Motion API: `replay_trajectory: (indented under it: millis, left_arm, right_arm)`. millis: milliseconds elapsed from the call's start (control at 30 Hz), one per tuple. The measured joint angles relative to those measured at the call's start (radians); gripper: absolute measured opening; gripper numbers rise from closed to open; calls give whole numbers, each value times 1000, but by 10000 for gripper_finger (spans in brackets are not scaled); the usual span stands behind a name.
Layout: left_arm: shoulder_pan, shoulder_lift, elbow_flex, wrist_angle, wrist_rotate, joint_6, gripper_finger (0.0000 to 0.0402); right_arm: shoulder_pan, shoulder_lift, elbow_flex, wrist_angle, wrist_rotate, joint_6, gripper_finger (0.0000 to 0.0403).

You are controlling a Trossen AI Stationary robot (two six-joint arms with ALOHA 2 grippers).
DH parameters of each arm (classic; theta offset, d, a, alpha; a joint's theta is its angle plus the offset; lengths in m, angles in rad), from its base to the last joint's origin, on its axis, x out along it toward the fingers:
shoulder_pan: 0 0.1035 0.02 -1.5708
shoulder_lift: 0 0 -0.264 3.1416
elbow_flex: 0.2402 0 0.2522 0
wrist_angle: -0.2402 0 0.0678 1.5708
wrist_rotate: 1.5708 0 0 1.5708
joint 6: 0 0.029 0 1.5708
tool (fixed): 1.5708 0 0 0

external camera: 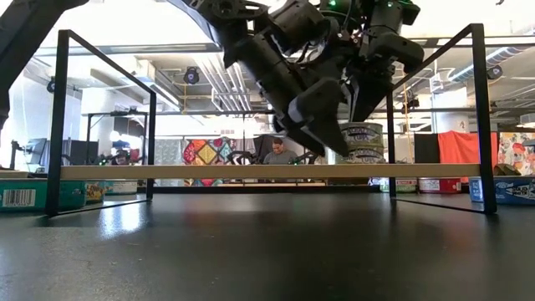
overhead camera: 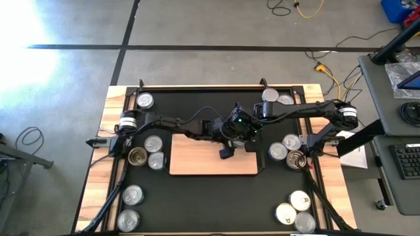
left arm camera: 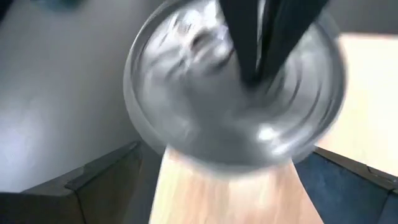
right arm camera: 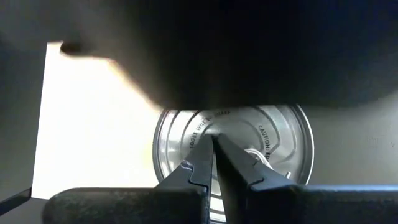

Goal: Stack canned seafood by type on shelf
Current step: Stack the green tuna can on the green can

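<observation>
Your left gripper (overhead camera: 225,153) hovers over the shelf (overhead camera: 197,164); whether its fingers are parted cannot be told. To its right, your right gripper (right arm camera: 214,146) presses its fingers together on the stacked tin (right arm camera: 233,158). Next, probably lift clear without toppling the stack.

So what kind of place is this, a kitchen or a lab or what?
Most likely a robotics lab or workshop, not a kitchen. The floor is bare concrete with loose cables, a desk with a keyboard stands beside the table, and the low view shows exposed ceiling ducts and a person at a workstation.
</observation>
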Motion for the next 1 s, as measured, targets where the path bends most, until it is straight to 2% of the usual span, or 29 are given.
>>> replay_trajectory:
  millis: [367, 567, 667, 833, 1000]
  left_arm:
    - [-1, -29, 0, -94, -1, 24, 392]
    - [-1, -163, -9, -252, -7, 36, 392]
    - [-1, -225, -71, -303, -10, 36, 392]
    - [4, -390, -203, -281, -66, 31, 392]
    - [12, -516, -337, -282, -76, -29, 392]
  right_arm:
    - [0, -7, -7, 11, 0, 4, 13]
    - [-1, -8, -7, 14, -6, 11, 13]
    - [-1, -8, -7, 15, -5, 11, 13]
    - [-1, -8, -10, 22, -4, 9, 13]
    - [0, -8, -11, 26, -4, 8, 13]
